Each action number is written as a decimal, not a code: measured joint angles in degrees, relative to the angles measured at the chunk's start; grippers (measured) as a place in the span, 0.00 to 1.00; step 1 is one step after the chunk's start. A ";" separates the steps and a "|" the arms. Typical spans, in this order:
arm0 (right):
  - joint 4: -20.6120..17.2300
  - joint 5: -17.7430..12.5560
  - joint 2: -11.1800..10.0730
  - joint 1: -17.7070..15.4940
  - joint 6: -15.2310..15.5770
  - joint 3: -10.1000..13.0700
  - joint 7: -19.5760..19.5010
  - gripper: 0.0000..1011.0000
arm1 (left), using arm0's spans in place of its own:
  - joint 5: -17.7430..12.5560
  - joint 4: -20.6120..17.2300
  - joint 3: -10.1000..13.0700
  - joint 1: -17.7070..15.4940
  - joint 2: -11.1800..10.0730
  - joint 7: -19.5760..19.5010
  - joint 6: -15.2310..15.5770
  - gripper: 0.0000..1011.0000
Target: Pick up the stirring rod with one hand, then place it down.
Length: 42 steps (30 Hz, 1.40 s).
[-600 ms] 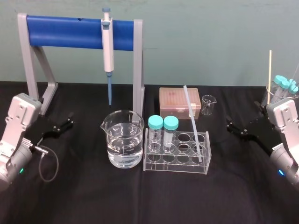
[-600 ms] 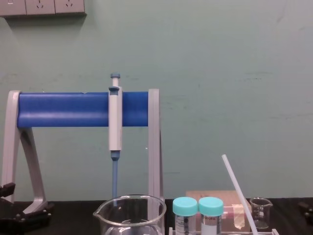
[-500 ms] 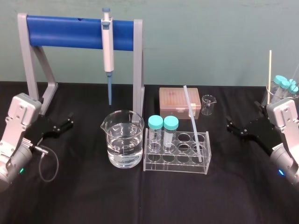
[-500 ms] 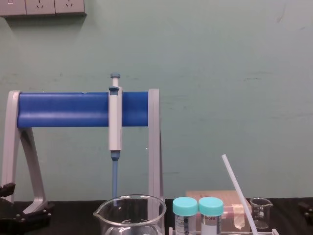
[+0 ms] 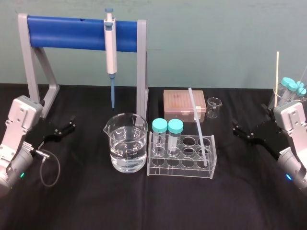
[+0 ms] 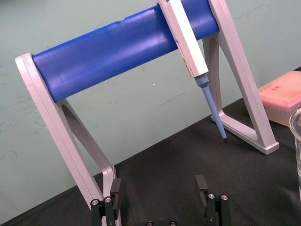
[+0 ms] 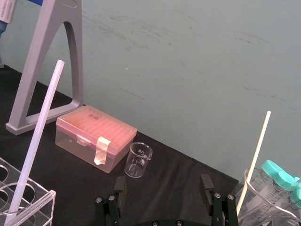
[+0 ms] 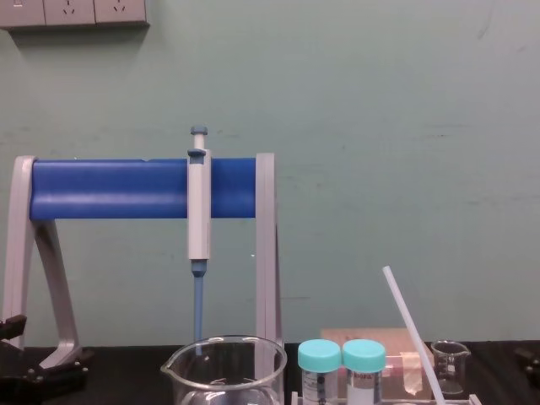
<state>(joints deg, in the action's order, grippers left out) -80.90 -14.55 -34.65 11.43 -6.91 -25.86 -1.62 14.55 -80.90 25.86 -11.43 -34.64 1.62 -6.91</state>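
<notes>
Two idle arms: left gripper and right gripper, jaws apart, empty.
Nothing has moved; the stirring rod leans in the clear rack between them, so the pickup has not begun.

Chest view, stirring rod btm cut off, big beaker btm too

Black table fills lower frame. On it: grey/blue pipette stand upper left, big beaker w/ water at centre, clear tube rack just right of it, pink tip box & small beaker above rack, another beaker at right edge.
</notes>
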 joint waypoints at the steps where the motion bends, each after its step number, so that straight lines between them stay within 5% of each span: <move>1: 0.00 0.00 0.00 0.00 0.00 0.00 0.00 0.99 | 0.00 0.00 0.00 0.00 0.00 0.00 0.00 0.99; 17: 0.00 0.01 0.00 0.00 0.00 0.01 0.01 0.99 | 0.00 0.00 0.00 0.00 0.00 0.00 0.00 0.99; 26: 0.36 -1.31 1.10 -0.29 -1.11 1.83 2.68 0.99 | 0.00 0.00 0.00 0.00 0.00 0.00 0.00 0.99; 42: -2.48 -10.42 3.46 -0.36 -0.88 7.08 11.49 0.99 | 0.00 0.00 0.00 0.00 0.00 0.00 0.00 0.99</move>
<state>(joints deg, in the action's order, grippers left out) -83.38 -24.97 -31.19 11.07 -7.79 -18.79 9.87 14.55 -80.90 25.86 -11.43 -34.65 1.62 -6.91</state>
